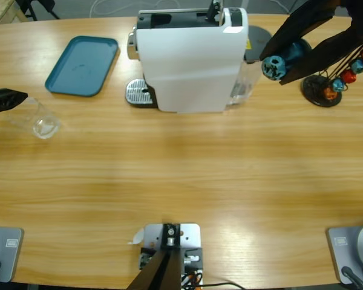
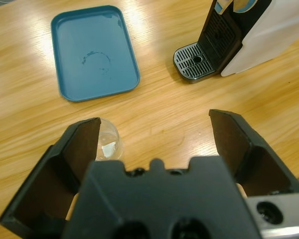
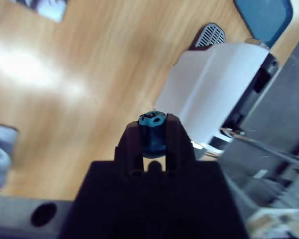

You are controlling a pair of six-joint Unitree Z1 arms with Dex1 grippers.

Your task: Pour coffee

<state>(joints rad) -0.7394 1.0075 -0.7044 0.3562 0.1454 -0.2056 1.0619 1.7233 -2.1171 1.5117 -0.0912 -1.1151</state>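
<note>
The right gripper [image 1: 274, 67] was clenched on a blue capsule [image 3: 152, 130], pinched between the tips of its two black jaws, and hung above the table [image 1: 181, 175] just to the right of the white coffee machine [image 1: 190, 60]. In the high view the capsule sat at the jaw tips close to the machine's clear water tank [image 1: 245, 84]. To the right of the gripper's jaw tips stood a black capsule stand [image 1: 322, 90] carrying orange, red and blue capsules [image 1: 351, 72]. The left gripper [image 2: 154, 144] was released, its jaws spread wide, and hovered at the table's left edge with a small clear glass tumbler [image 2: 108, 144] beside its left jaw; in the high view the tumbler [image 1: 39, 118] stood upright on the wood, just below the jaw. No coffee could be made out in the tumbler or anywhere else. A teal tray [image 1: 83, 65] lay between the tumbler and the machine, with a faint ring mark on its floor. The machine's drip grate [image 2: 194, 59] faced the tray. A yellow label [image 1: 248, 43] showed on the machine's right side, its writing too small to read; no brand name could be read.
</note>
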